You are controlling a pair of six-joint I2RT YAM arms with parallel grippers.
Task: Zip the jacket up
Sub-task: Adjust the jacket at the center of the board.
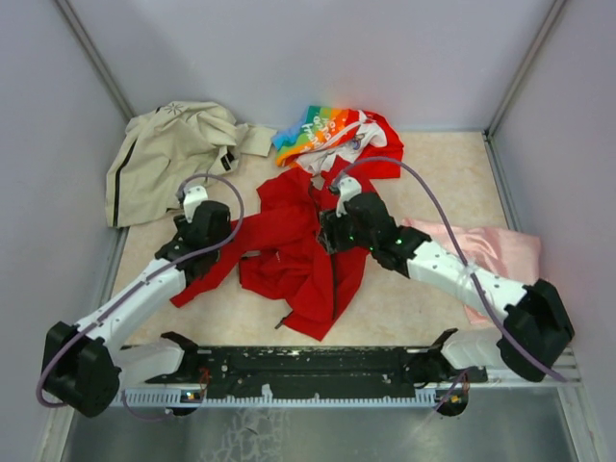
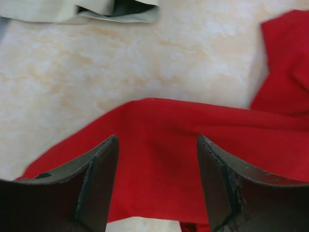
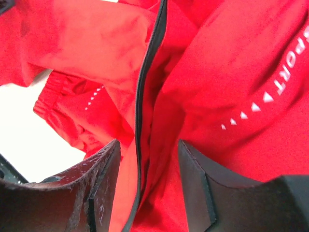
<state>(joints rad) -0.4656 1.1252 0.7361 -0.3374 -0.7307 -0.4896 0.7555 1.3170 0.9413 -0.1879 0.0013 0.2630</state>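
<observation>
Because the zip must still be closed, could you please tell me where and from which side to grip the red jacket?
Probably the dark zipper line on the jacket, pinched from above: it runs lengthwise between the open fingers of the right tool, a thin seam amid crumpled folds.

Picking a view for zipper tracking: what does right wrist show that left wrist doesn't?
Right wrist only: the dark zipper running down the jacket between the jaws, plus white logo text. Left wrist only: bare table, the edge of the beige jacket, and a plain red sleeve with no zipper on it. Both: red jacket fabric below jaws that stand apart, nothing visibly clamped.
</observation>
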